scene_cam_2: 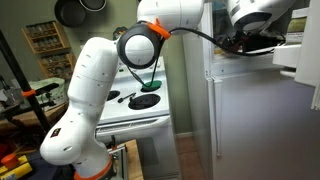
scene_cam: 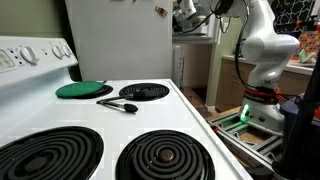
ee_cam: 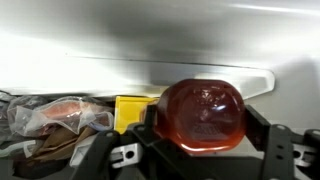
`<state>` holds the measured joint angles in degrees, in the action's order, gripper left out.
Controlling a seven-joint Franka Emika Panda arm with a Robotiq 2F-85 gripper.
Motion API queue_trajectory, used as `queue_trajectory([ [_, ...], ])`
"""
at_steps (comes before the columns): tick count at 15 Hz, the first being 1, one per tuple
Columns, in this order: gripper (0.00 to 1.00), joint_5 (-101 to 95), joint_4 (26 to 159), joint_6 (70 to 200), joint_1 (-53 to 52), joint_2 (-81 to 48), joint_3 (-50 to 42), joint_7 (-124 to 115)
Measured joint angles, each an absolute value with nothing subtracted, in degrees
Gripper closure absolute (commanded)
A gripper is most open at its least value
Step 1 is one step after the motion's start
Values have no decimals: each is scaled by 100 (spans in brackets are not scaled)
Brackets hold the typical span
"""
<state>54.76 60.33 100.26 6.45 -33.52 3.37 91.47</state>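
In the wrist view my gripper (ee_cam: 203, 128) is shut on a red translucent container (ee_cam: 202, 105), with a black finger pressed against each side of it. The container is rounded and glossy and sits in front of a white inner wall (ee_cam: 160, 40). In an exterior view the gripper (scene_cam_2: 246, 42) reaches into the upper compartment of a white fridge (scene_cam_2: 255, 120). From the stove side the gripper (scene_cam: 186, 12) shows only as a small shape high up beside the fridge (scene_cam: 120, 40); the container is not visible there.
Beside the held container sit a yellow box (ee_cam: 130, 110) and a crumpled plastic bag (ee_cam: 55, 118) with orange contents. A white stove (scene_cam: 150, 120) carries coil burners, a green round lid (scene_cam: 84, 90) and a black spoon (scene_cam: 118, 104). The robot base (scene_cam: 262, 105) stands past the stove.
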Motion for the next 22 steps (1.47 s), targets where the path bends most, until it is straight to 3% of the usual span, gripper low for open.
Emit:
queue_trajectory([
  [19,41,2958,7606,12312,-376,-1837,-415,6435],
  [20,16,2832,7704,12404,-412,-1760,-439,6264],
  [22,16,2656,7858,12539,-467,-1628,-469,6028],
])
